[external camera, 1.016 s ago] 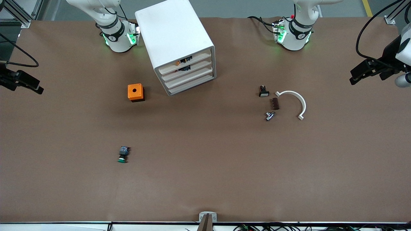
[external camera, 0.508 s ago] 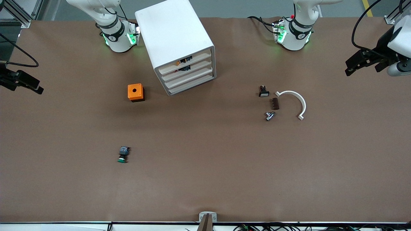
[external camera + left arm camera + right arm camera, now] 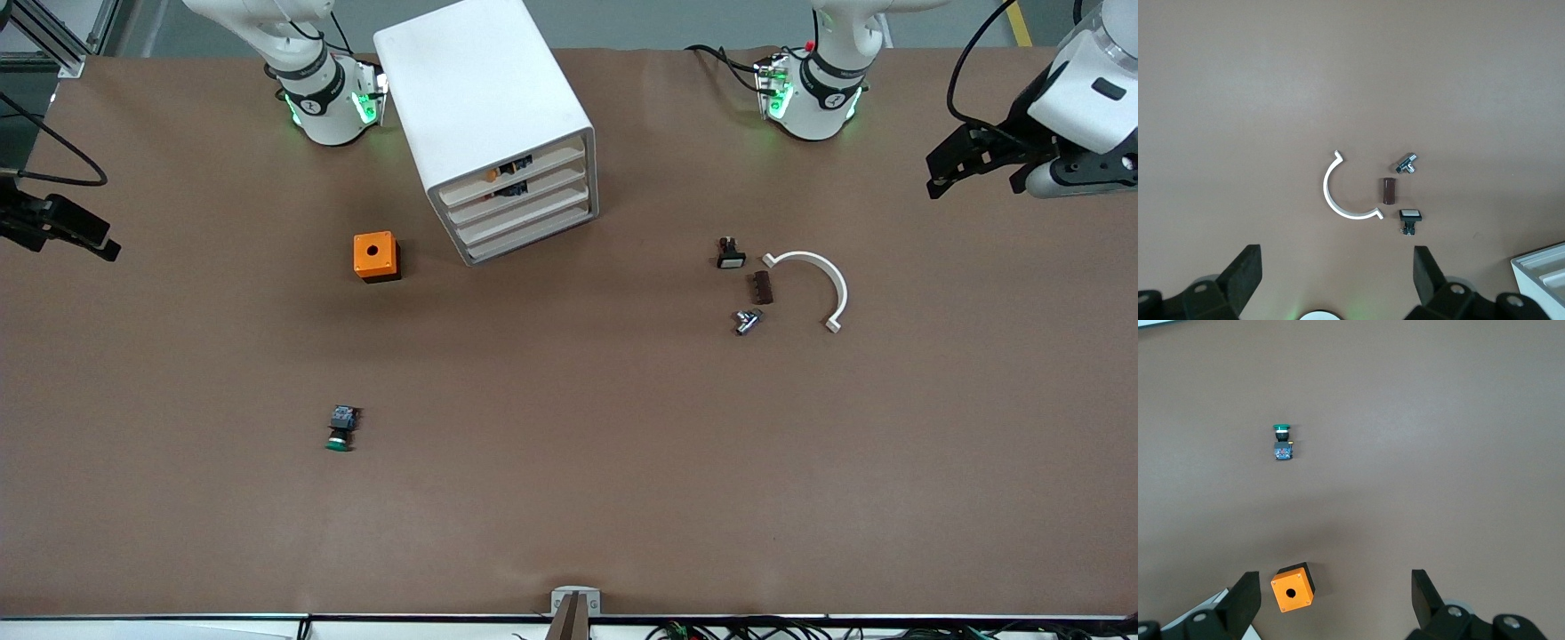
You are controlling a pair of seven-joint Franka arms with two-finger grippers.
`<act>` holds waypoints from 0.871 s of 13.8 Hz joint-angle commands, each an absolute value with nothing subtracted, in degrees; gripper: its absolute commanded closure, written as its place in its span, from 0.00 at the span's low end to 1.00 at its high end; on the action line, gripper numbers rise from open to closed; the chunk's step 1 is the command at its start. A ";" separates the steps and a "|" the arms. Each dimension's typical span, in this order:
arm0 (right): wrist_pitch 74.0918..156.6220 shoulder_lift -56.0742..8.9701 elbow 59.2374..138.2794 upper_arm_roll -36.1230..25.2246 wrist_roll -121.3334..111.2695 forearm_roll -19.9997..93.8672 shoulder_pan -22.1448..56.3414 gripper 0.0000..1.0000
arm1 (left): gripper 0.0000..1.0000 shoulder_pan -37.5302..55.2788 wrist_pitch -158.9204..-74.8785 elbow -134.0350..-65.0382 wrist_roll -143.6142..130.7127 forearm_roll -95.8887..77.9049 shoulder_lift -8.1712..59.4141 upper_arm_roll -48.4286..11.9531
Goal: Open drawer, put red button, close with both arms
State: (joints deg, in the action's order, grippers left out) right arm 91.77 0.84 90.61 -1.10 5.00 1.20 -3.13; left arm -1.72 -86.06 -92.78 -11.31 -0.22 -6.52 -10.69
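Observation:
The white cabinet [image 3: 484, 98] stands between the arm bases. Its four tray fronts are all pushed in, among them the drawer [image 3: 556, 181], second from the top. Small dark and orange parts show in the gaps above the top two trays. No red button shows clearly. My left gripper [image 3: 938, 176] hangs open and empty over the left arm's end of the table; its wrist view [image 3: 1337, 257] looks down on small parts. My right gripper [image 3: 98, 238] waits open and empty over the right arm's end, and also shows in the right wrist view [image 3: 1335, 580].
An orange box with a round hole [image 3: 375, 256] [image 3: 1293, 589] sits beside the cabinet. A green-capped button [image 3: 340, 429] [image 3: 1281, 440] lies nearer the camera. A white curved piece [image 3: 822, 276] [image 3: 1338, 197], brown block [image 3: 762, 287], metal fitting [image 3: 747, 321] and white-topped switch [image 3: 730, 254] lie together.
My left gripper has moved in from the table's end toward the middle and toward the arm bases. The right arm and the objects have not moved.

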 commanded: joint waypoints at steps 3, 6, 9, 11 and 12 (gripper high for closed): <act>91.49 1.67 90.53 -0.44 4.39 0.44 -4.04 0.00 | 0.00 -2.81 -84.81 -93.34 -10.46 -1.14 -7.65 -10.90; 91.49 1.67 90.53 -0.35 4.39 0.44 -4.04 0.00 | 0.00 -2.64 -85.17 -93.34 -11.34 -1.32 -6.94 -10.81; 91.58 1.67 90.44 -0.35 4.39 0.44 -4.04 0.00 | 0.00 -2.72 -85.17 -93.25 -11.43 -1.32 -6.68 -10.81; 91.58 1.67 90.44 -0.35 4.39 0.44 -4.04 0.00 | 0.00 -2.72 -85.17 -93.16 -11.51 -1.23 -6.68 -10.81; 91.58 1.67 90.44 -0.35 4.39 0.44 -4.04 0.00 | 0.00 -2.72 -85.17 -93.25 -11.51 -1.23 -6.68 -10.81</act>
State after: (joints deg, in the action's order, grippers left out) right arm 91.78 0.87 90.58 -1.12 5.00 1.18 -3.13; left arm -1.87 -85.45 -93.16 -11.32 -0.23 -6.37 -10.47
